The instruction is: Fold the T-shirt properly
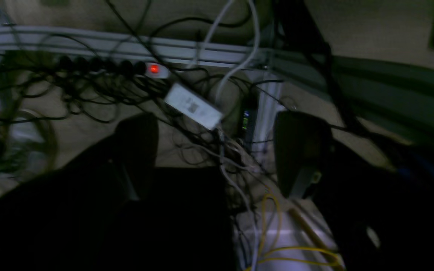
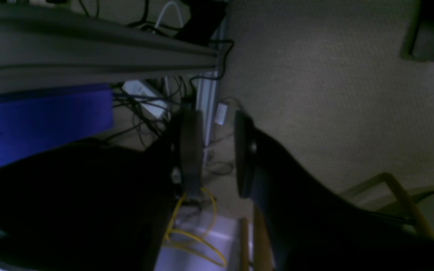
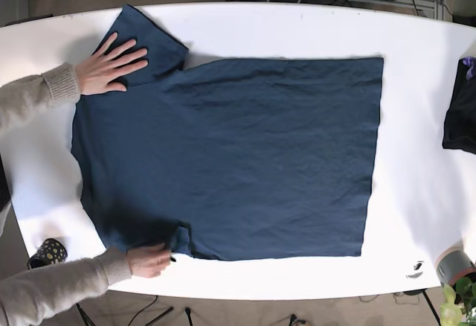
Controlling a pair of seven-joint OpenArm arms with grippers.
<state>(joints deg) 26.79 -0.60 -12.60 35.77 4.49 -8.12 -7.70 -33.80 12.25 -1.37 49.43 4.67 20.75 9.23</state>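
White bench (image 3: 416, 117) carries a navy T-shirt (image 3: 238, 155) spread flat across its middle, while a person's hands press one sleeve near the far left corner (image 3: 111, 65) and pinch the other at the near edge (image 3: 152, 259). Off the bench, above floor cables (image 1: 100, 86), the left gripper (image 1: 217, 150) gapes wide and empty; the right gripper (image 2: 217, 154) stands narrowly parted, also empty.

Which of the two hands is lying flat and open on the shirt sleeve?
The upper hand in the base view lies flat, fingers spread, on the T-shirt sleeve. The lower hand is curled, pinching the other sleeve at the table edge.
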